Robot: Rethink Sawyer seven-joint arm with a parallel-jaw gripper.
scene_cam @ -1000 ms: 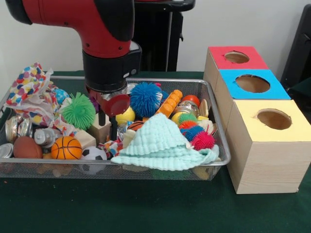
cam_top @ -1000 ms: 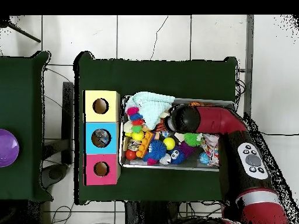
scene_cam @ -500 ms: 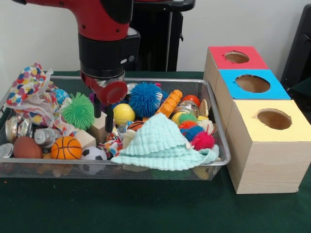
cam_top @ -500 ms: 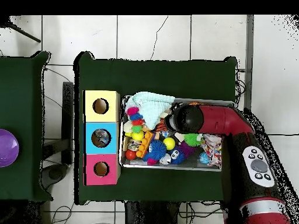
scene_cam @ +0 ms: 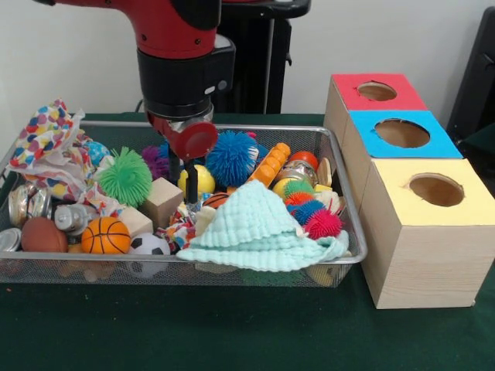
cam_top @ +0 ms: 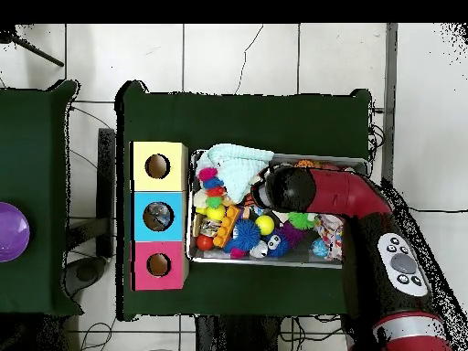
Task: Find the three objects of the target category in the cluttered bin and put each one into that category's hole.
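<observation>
You see the red-and-black arm's gripper [scene_cam: 184, 174] hanging over the silver wire-mesh bin [scene_cam: 232, 270], its two black fingers [scene_cam: 191, 181] parted and holding nothing. The fingertips hang in front of the smooth yellow ball [scene_cam: 203, 179], beside the spiky blue ball [scene_cam: 231, 158]. The pale wooden cube [scene_cam: 160, 200] sits left of the fingers. The red-, blue- and yellow-topped wooden hole boxes [scene_cam: 418, 224] stand right of the bin.

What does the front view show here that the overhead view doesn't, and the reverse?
Only the front view shows the gripper fingers, hanging down by the yellow ball, and the mesh bin's side wall. Only the overhead view shows something lying inside the blue box's hole, and a purple bowl on a second table. Both show the mint cloth, the blue spiky ball and the three coloured boxes.
</observation>
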